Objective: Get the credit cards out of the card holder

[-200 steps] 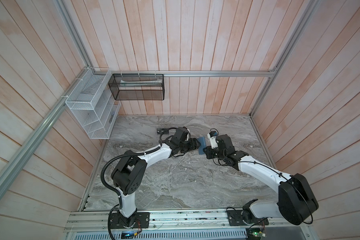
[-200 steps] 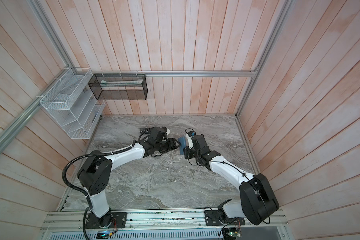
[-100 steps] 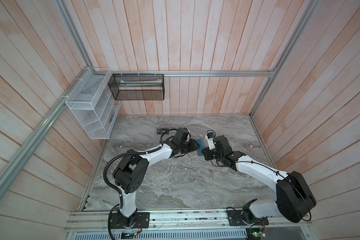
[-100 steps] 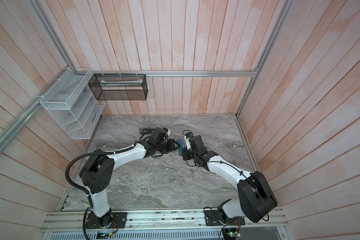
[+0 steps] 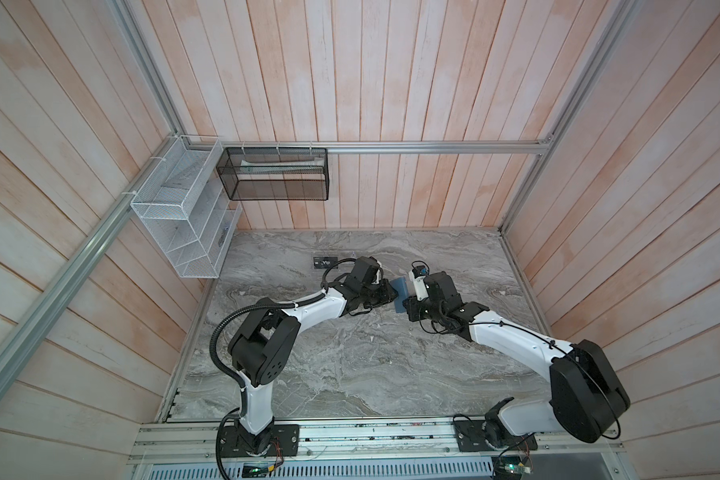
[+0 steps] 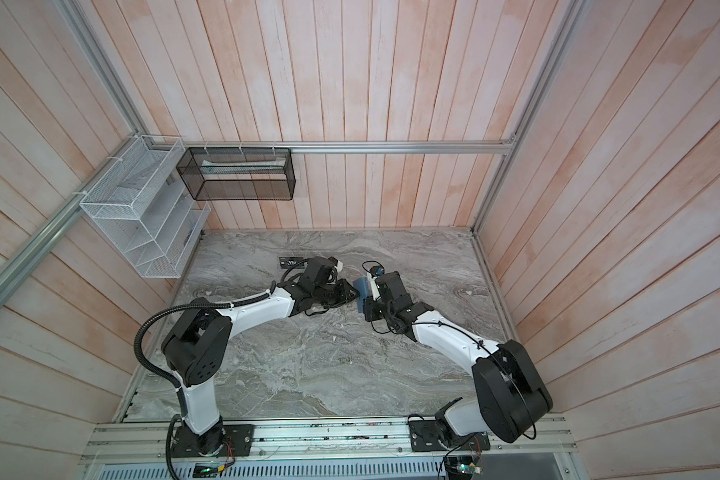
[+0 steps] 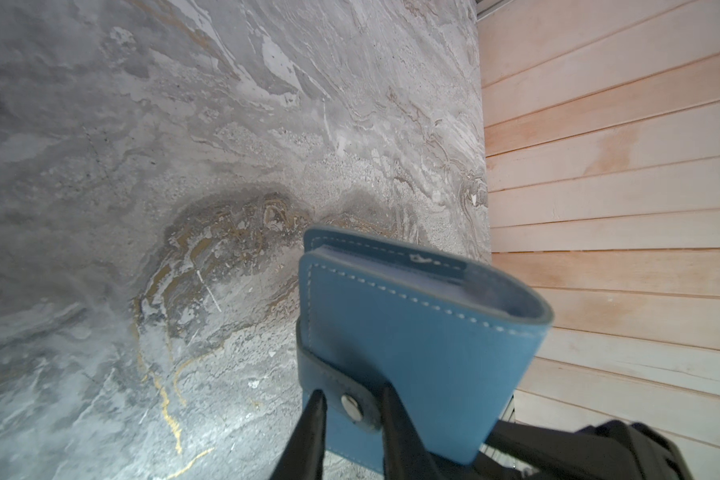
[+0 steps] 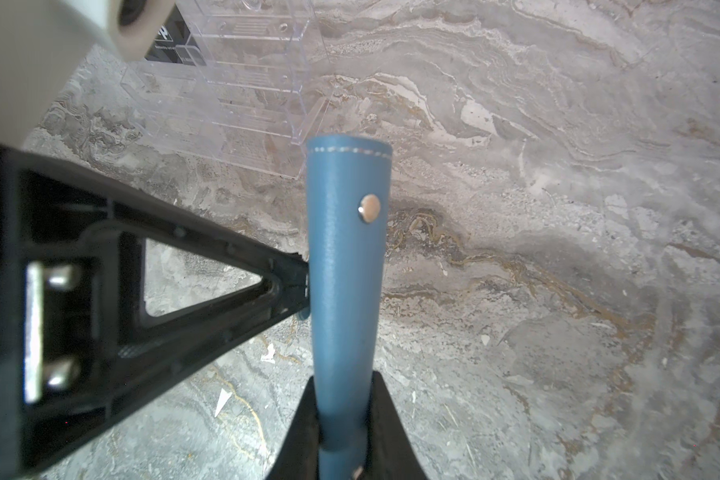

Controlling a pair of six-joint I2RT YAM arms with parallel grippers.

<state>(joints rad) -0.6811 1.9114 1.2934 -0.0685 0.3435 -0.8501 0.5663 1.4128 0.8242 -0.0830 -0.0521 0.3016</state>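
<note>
We are looking at the card holder, a small slate-blue folding wallet with pale stitching along its edges. It is folded shut, and a paler grey-blue inside is showing between its covers. Its snap tab is lying across the near cover, with a round metal snap on it. In the right wrist view we are seeing the holder edge-on, with a metal stud on its narrow side.

The right arm is holding it up off the marble table, near the clear rack, on the rack's side that faces the right arm. In both top views it is showing as a blue patch between the two grippers.

The right gripper is clamping the holder's narrow edge, one finger on each cover.

The left gripper is reaching in from the rack's side. Its jaws are standing narrowly apart with the snap tab between them, one fingertip touching the cover. We cannot tell whether they are pinching the tab.
</note>
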